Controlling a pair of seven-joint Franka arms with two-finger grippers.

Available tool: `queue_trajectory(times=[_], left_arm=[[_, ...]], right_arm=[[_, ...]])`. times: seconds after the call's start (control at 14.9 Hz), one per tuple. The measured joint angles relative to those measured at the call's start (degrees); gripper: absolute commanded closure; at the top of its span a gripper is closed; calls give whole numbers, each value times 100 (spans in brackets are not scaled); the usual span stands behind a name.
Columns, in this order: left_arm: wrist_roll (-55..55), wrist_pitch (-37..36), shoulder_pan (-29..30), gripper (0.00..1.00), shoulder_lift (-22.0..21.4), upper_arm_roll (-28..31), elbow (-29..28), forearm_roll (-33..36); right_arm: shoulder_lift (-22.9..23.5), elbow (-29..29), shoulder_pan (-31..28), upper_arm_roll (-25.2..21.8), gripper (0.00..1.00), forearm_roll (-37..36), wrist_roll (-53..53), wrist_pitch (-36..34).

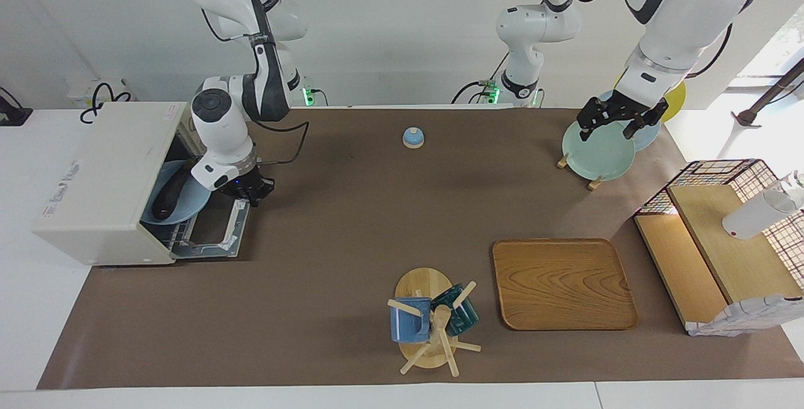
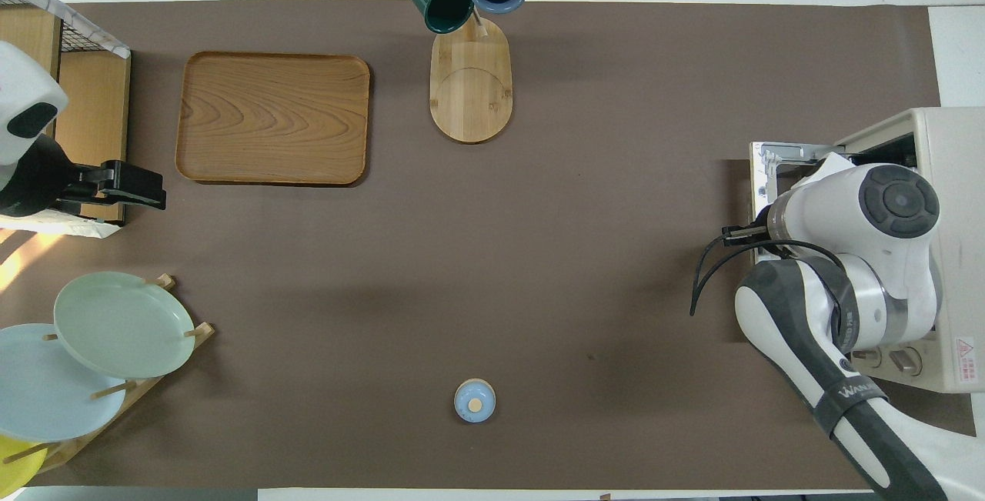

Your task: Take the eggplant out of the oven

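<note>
white wall point(image 1: 389, 32), brown mat point(image 1: 352, 220) on white table point(image 1: 25, 308), sunlit window point(image 1: 785, 38).

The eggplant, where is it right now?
The slender dark purple eggplant lies on a light blue plate inside the open off-white toaster oven, at the right arm's end of the table.

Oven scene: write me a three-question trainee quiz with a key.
1. True or false: the oven door is down and open.
2. What does the eggplant lie on? A) wooden tray B) blue plate inside the oven C) mug rack
3. Which gripper is over the oven door?

Key:
1. True.
2. B.
3. The right gripper; the left gripper waits over the plate rack.
</note>
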Motion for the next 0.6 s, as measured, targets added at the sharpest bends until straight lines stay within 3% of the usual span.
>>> queue_trajectory(times=[0.6], left_arm=[[0,0,0,0,0,-15,0,0]], right_arm=[[-10,-120,208,-22,100,278,36,-89]])
